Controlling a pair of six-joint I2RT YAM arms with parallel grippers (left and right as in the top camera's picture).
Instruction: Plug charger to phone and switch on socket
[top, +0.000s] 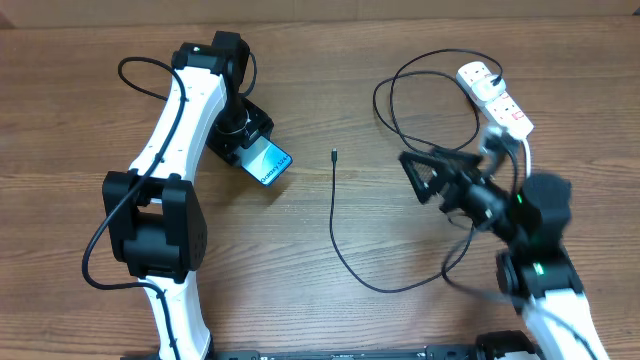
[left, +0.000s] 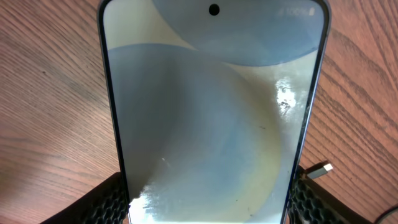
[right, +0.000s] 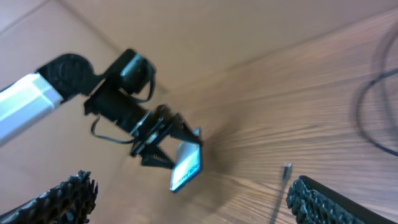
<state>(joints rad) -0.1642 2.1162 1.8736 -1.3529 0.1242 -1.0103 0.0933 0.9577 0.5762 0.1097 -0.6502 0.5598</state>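
Observation:
The phone (top: 266, 162), light blue screen up, is held at the table's left centre by my left gripper (top: 248, 150), which is shut on its sides. It fills the left wrist view (left: 211, 112) between the jaws and shows in the right wrist view (right: 185, 167). The charger cable (top: 335, 225) lies on the table with its connector tip (top: 334, 155) free, right of the phone; the tip shows in the left wrist view (left: 318, 169) and the right wrist view (right: 286, 169). My right gripper (top: 420, 172) is open and empty, to the right of the tip. The socket (top: 495, 98) lies at the back right.
The charger cable loops (top: 420, 100) across the back right next to the socket. The socket's thick white cord (top: 512, 150) runs down by my right arm. The left arm's black cable (top: 140, 75) curls at the back left.

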